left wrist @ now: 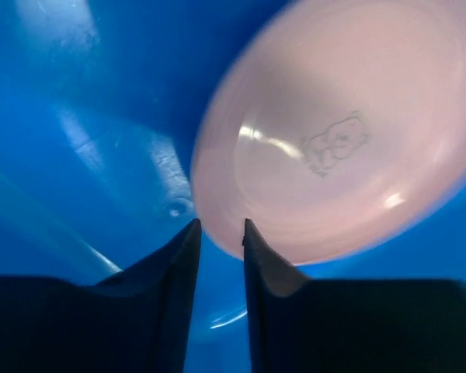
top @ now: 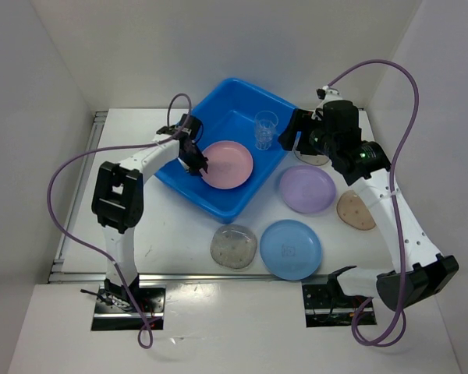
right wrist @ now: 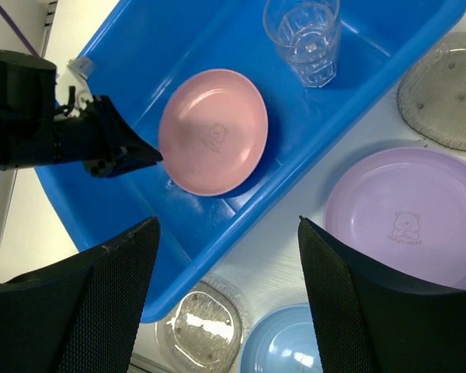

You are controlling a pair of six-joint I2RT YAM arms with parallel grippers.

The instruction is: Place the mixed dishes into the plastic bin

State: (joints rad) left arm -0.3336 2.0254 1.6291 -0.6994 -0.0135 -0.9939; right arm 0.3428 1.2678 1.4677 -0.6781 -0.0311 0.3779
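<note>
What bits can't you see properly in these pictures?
- Speckled plate: cut off by the right edge in the right wrist view, and mostly under the right arm in the top view.
- Pink plate: blurred in the left wrist view and cut off by the right edge. I cannot tell if the left gripper touches its rim.
- Blue plate: cut off by the bottom edge in the right wrist view and partly behind the right gripper.

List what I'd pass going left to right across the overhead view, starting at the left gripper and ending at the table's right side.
left gripper → pink plate → clear ribbed cup → lavender plate → tan speckled plate. The blue plate and the grey speckled plate overlap others sideways, so they are left out.
</note>
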